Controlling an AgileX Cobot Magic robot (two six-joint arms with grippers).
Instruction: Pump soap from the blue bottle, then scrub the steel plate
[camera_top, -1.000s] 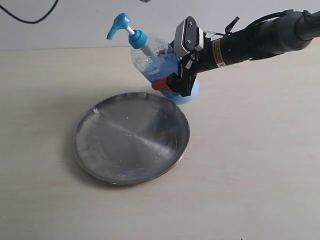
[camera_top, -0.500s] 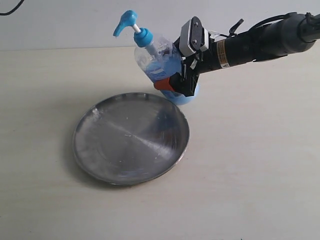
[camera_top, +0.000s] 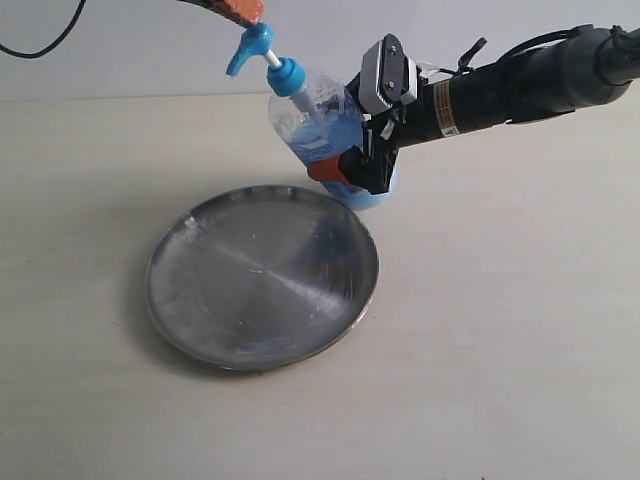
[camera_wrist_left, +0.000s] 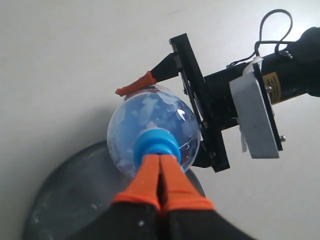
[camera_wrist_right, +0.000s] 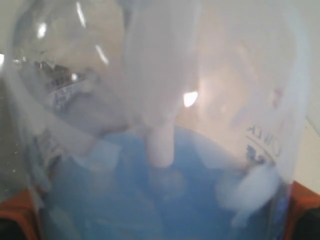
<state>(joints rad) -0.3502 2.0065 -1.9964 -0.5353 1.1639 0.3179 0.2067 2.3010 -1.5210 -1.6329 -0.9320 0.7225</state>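
The blue bottle leans left over the far rim of the steel plate, its base on the table. My right gripper is shut on the bottle's lower body, and its orange fingers flank the blue liquid in the right wrist view. My left gripper comes in from the top edge, shut and empty, right over the blue pump head. Its orange fingertips lie pressed together above the blue collar. A faint whitish smear marks the plate; I cannot tell whether it is soap.
A pale table spreads round the plate, with a white wall behind it. The right arm stretches in from the upper right. A black cable loops at the upper left.
The bottle shifted slightly right and a little more upright early on, then held still. The left gripper's orange tips have come into view just above the pump head.
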